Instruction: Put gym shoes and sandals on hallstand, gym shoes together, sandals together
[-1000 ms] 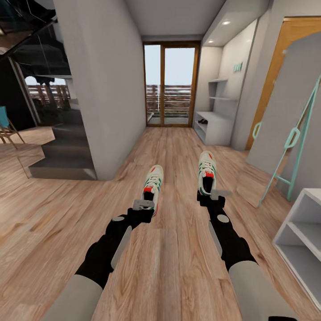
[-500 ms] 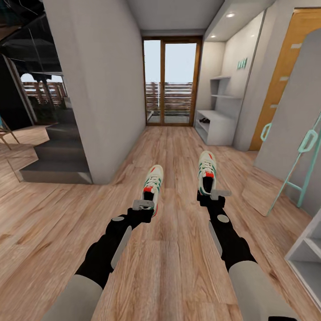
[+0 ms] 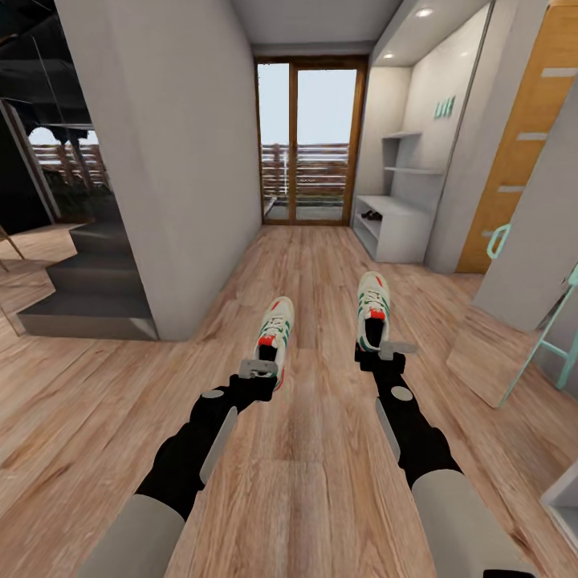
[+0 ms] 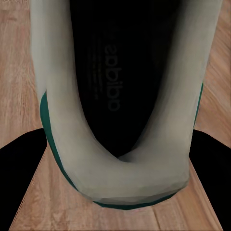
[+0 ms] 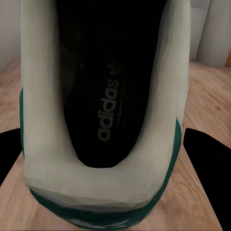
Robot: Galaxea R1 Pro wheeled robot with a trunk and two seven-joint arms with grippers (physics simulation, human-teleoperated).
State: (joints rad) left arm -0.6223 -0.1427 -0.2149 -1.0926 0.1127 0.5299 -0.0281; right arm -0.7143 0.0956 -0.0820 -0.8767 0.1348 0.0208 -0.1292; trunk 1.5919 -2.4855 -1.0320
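Both arms outstretched — each gripper around one gym shoe.

Head view: from above, facing forward down the corridor floor. Wrist views: very near, along the fingers into each held gym shoe; shoes shared with head view.

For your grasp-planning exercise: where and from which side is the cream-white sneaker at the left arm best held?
Grip the cream-white sneaker at its heel collar, from behind, as the left gripper does: the heel is narrow enough for the fingers to hold it from both outer sides.
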